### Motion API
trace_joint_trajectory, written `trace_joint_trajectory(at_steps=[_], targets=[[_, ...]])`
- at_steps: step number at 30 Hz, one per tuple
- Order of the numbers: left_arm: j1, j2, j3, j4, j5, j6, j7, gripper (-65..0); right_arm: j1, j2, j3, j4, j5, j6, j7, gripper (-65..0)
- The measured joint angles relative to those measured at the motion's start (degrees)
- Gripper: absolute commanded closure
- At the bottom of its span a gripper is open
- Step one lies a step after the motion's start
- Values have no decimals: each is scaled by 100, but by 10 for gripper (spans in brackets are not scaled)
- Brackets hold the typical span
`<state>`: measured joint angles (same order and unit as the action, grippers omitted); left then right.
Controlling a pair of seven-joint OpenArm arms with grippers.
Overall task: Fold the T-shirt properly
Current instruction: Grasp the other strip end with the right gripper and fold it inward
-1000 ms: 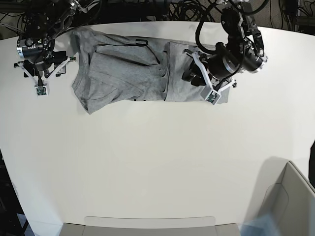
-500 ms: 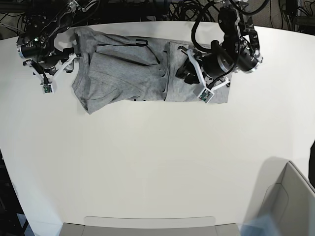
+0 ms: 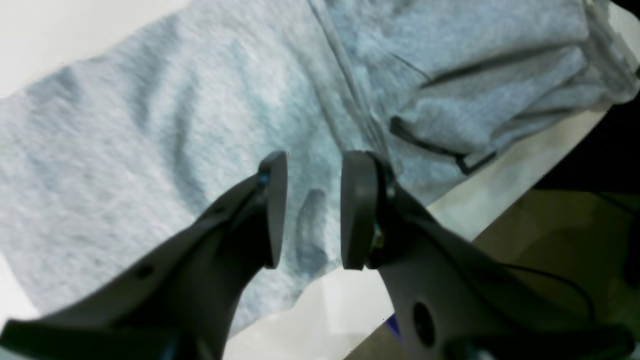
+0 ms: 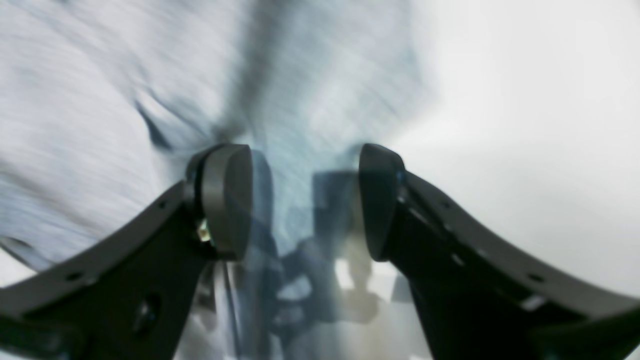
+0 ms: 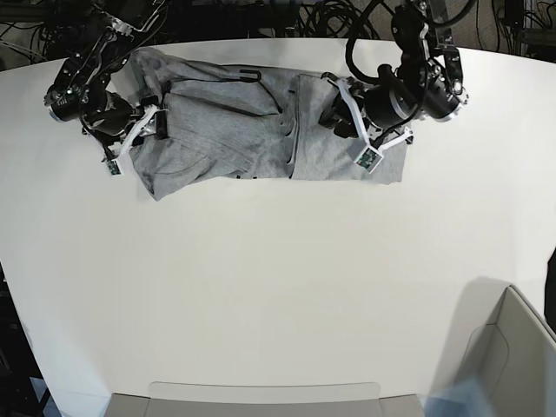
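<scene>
Presently, left to right in the base view:

1. Right pincer, black with curved grey pads. Position: over the near-left edge of the garment, just inside its outline. Pads stand wide apart with nothing between them; its own camera is smeared by blur. Judged purpose: lining up to take the left end for a fold toward the middle.

2. Heather-grey short-sleeved cotton T-shirt. Position: flat on the white desk, along the far edge, long side running left-right. Condition: partly folded, one panel doubled over at the right with a straight vertical edge; left half rumpled, with loose overlapping layers and creases. A dark-trimmed edge, apparently the collar, shows at the far side; no lettering legible.

3. Left pincer, same make. Position: well above the doubled right panel. Pads partly apart, hovering above cloth, gripping nothing. Judged purpose: poised to pinch or steady that panel.
</scene>
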<state>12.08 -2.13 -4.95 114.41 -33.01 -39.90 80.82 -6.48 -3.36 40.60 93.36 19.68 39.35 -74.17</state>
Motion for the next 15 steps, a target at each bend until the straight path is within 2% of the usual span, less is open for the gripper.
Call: trace_joint_trajectory(at_steps=[8, 11, 15], targets=[[-2, 2, 2, 0, -2, 0, -2, -180, -9, 13, -376, -177, 138, 0, 184, -327], [0, -9, 2, 0, -2, 0, 0, -180, -9, 11, -378, -195, 140, 0, 184, -222], [-2, -4, 2, 0, -2, 0, 0, -180, 42, 17, -437, -238, -44, -2, 164, -15]])
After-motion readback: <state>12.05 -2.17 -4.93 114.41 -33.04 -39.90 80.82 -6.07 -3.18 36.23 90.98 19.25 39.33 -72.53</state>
